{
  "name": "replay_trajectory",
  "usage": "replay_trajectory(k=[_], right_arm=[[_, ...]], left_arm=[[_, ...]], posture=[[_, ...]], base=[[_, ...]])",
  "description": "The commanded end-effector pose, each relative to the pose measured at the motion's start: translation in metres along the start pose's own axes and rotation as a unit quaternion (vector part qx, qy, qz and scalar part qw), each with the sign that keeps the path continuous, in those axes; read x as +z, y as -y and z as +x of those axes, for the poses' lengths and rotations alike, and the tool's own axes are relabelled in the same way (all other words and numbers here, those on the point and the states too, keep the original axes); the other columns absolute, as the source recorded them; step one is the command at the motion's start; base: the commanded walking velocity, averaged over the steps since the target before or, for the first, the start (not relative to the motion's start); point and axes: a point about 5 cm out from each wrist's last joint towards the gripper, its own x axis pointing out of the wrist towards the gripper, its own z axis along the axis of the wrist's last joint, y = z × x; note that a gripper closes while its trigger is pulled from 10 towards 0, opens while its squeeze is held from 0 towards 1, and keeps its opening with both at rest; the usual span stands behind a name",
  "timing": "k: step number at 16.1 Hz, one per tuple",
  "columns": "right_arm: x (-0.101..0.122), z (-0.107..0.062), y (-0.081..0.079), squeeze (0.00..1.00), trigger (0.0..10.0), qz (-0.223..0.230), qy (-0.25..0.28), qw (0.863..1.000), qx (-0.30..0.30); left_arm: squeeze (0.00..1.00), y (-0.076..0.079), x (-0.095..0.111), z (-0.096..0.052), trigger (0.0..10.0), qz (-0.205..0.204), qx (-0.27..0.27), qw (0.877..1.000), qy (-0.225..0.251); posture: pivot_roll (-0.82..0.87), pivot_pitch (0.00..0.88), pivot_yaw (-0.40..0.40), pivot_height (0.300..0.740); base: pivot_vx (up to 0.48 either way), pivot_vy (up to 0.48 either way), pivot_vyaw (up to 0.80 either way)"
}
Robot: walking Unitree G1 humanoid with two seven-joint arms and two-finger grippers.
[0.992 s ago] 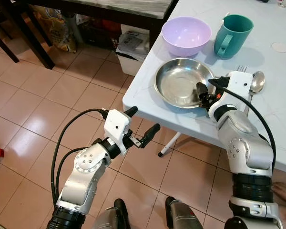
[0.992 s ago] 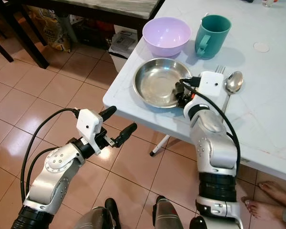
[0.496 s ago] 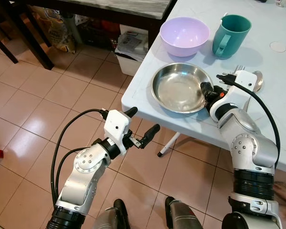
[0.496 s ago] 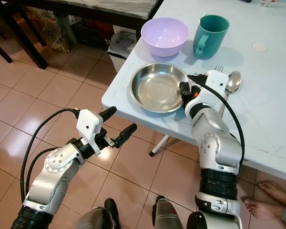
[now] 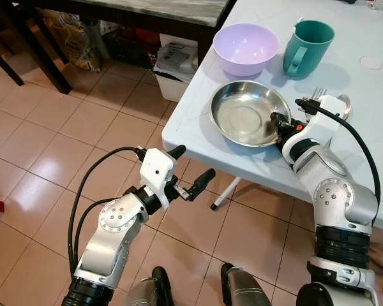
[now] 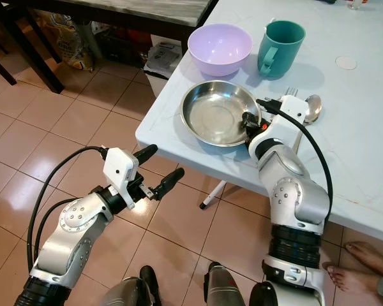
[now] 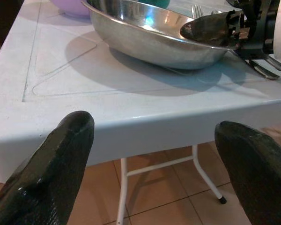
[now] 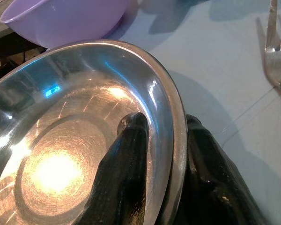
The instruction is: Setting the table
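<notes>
Left eye view: left gripper (image 5: pixel 190 171) nearest, matte black fingers spread over glossy tile. Right gripper (image 5: pixel 282 123) clamped on rim of shallow round steel dish (image 5: pixel 249 113) near smooth white table (image 5: pixel 191 121) edge; beyond, lilac plastic bowl (image 5: pixel 246 48) beside teal mug (image 5: pixel 307 39).

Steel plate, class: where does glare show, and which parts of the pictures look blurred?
Right wrist view: a bright glare patch on the steel plate, and the fingers gripping its rim are soft. Left wrist view: near fingers blurred, plate sharper. Eye views: even light.
</notes>
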Motion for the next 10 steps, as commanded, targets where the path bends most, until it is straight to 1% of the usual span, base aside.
replay_trajectory(k=[1, 4, 7, 8, 10], right_arm=[[-0.028, -0.002, 0.003, 0.0, 0.0, 0.015, -0.068, 0.998, -0.009], [-0.026, -0.005, 0.005, 0.0, 0.0, 0.02, -0.067, 0.997, -0.021], [-0.026, -0.01, 0.01, 0.0, 0.0, 0.011, -0.067, 0.997, -0.033], [-0.027, -0.014, 0.014, 0.0, 0.0, -0.011, -0.064, 0.997, -0.038], [-0.027, -0.02, 0.018, 0.0, 0.0, -0.038, -0.055, 0.997, -0.04]], left_arm=[[0.0, 0.004, -0.002, -0.003, 10.0, -0.002, -0.01, 1.0, -0.005], [0.0, 0.005, -0.001, -0.003, 10.0, -0.004, -0.011, 1.0, -0.002], [0.0, -0.001, 0.008, 0.0, 10.0, -0.012, 0.01, 1.0, 0.02], [0.0, -0.006, 0.013, 0.003, 10.0, -0.021, 0.029, 0.999, 0.03], [0.0, -0.012, 0.017, 0.004, 10.0, -0.033, 0.05, 0.997, 0.041]], posture=[[-0.3, 0.317, 0.059, 0.74], [-0.31, 0.315, 0.057, 0.74], [-0.31, 0.312, 0.055, 0.74], [-0.31, 0.306, 0.054, 0.74], [-0.31, 0.298, 0.054, 0.74]], base=[[0.0, 0.0, 0.0], [0.0, 0.0, 0.0], [0.0, 0.0, 0.0], [0.0, 0.0, 0.0], [0.0, 0.0, 0.0]])
